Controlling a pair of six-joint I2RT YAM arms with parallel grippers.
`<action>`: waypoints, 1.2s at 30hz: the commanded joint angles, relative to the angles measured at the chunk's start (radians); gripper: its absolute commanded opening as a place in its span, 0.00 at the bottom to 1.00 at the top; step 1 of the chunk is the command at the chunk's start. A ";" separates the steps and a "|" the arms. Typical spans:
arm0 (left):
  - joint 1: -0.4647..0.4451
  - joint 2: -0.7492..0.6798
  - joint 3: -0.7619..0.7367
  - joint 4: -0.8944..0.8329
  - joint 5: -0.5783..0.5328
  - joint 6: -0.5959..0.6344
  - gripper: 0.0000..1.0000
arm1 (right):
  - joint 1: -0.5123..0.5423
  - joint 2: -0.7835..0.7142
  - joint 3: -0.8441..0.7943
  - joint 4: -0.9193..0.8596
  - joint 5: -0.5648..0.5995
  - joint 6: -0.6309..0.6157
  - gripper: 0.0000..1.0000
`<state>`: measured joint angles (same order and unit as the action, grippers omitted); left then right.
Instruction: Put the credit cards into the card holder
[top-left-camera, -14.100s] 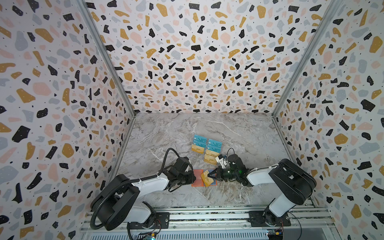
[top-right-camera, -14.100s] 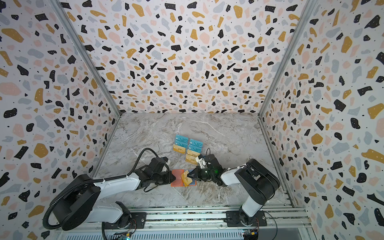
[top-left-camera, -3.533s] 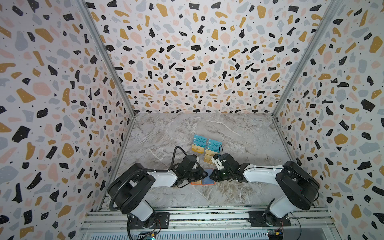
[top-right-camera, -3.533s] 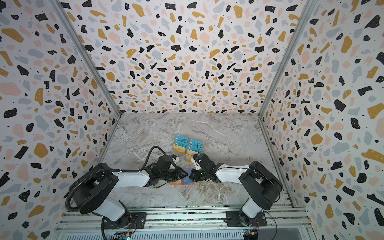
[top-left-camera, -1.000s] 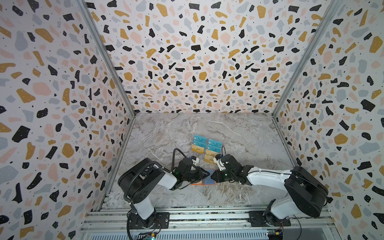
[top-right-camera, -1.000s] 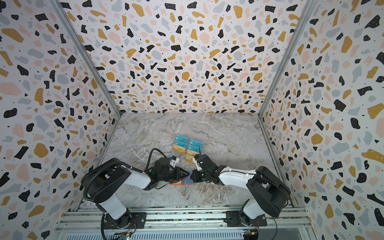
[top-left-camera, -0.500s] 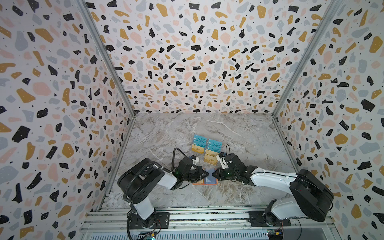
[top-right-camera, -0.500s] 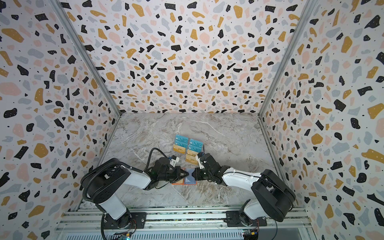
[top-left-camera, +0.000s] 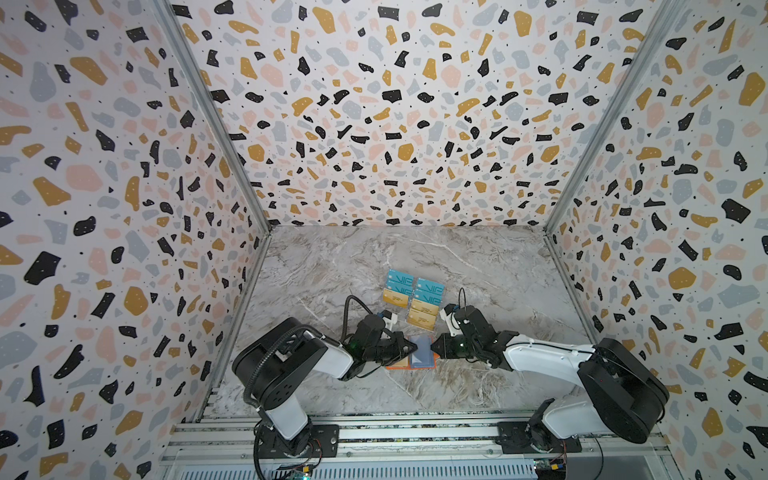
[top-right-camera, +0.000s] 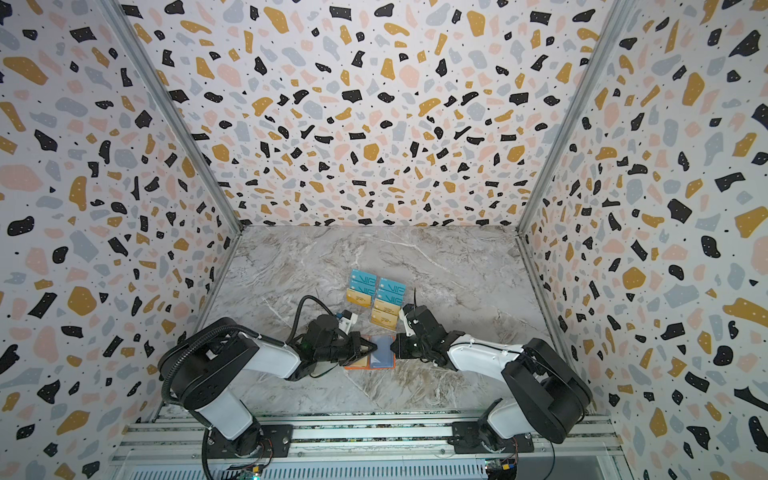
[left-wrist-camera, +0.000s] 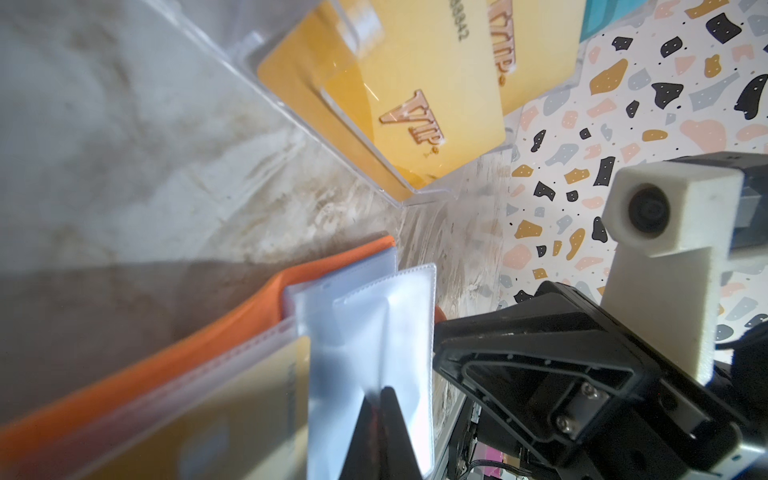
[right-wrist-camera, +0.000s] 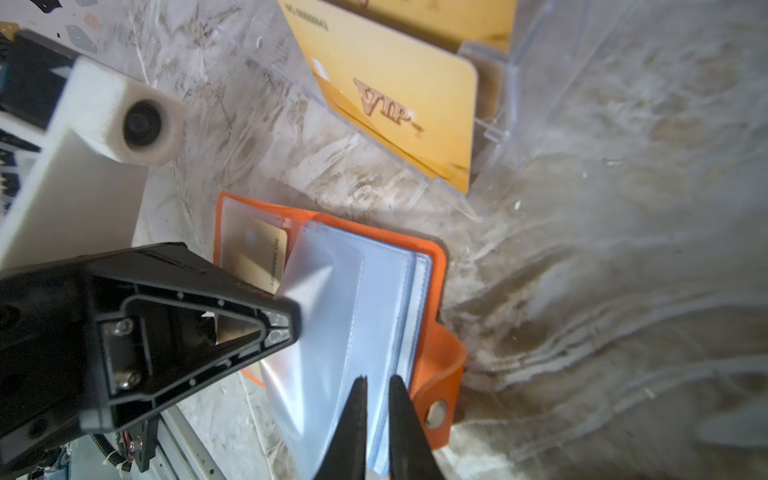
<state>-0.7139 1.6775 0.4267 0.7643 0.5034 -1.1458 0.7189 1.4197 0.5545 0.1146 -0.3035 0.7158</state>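
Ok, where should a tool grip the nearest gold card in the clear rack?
Probably by its free upper edge, coming down from above. The gold card leans in the front slot of the clear rack, and its lower edge sits behind the lip, so both faces are open only near the top.

Card holder lies open on worktop, front centre. Rack with credit cards stands just behind it. Left hand at holder's left, right hand at its right. One card in holder's left side. One sleeve raised, its edge in left hand.
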 joint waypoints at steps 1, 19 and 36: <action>0.002 -0.031 -0.015 0.029 0.001 0.010 0.00 | -0.007 0.024 -0.008 0.010 -0.026 0.004 0.14; 0.002 -0.037 0.001 0.004 0.034 0.017 0.39 | 0.013 0.108 0.015 0.173 -0.178 -0.001 0.14; 0.021 -0.399 0.072 -0.640 -0.158 0.189 0.58 | 0.046 0.116 0.050 0.193 -0.260 -0.044 0.14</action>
<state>-0.7074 1.3342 0.4892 0.2882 0.4221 -1.0138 0.7460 1.5322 0.5709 0.2867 -0.5304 0.6899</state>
